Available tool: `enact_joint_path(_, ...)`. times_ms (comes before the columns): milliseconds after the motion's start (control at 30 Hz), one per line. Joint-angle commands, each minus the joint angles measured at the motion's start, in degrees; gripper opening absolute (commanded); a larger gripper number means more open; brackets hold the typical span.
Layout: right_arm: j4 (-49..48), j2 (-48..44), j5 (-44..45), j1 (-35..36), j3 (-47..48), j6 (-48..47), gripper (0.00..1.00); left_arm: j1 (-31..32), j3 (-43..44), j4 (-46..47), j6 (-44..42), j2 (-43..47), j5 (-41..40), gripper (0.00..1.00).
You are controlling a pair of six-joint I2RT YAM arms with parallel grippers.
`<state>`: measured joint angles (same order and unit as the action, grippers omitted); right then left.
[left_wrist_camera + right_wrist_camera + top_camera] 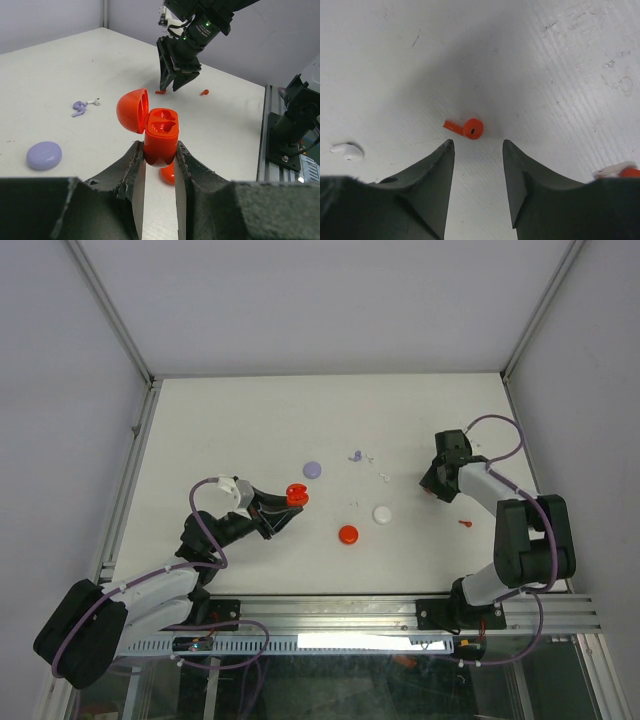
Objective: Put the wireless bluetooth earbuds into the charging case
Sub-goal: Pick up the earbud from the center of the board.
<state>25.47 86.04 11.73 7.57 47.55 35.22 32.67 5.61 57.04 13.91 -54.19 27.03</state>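
Note:
My left gripper point(159, 150) is shut on the red charging case point(161, 135), held upright above the table with its lid swung open to the left and both sockets empty. From above, the case point(296, 495) sits left of centre. My right gripper point(478, 145) hangs low over the table with its jaws apart and nothing between them. A red earbud point(470, 128) lies on the table just beyond its fingertips. A second red earbud point(464, 524) lies nearer the right arm's base. Lilac earbuds point(356, 455) and a white earbud point(385, 477) lie at mid-table.
Three closed round cases rest on the table: a lilac case point(312, 469), a white case point(383, 513) and a red case point(348, 534). A white earbud point(347, 151) lies left of my right gripper. Metal frame rails point(130, 470) border the table.

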Motion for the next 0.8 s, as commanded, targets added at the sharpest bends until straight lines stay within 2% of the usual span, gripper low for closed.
enact_joint_path(0, -3.35, 0.3, 3.7, -0.24, 2.08, 4.95, 0.45, 0.47, -0.33, 2.81, -1.1, 0.64, -0.53, 0.0)
enact_joint_path(500, -6.49, 5.19, 0.64, -0.36, 4.69, 2.23, 0.38, 0.47, 0.11, 2.34, -0.13, 0.73, 0.04, 0.0)
enact_joint_path(767, -5.36, 7.63, -5.95, -0.3, 7.3, -2.21, 0.34, 0.4, 0.53, 2.17, 0.3, 0.6, 0.52, 0.0)
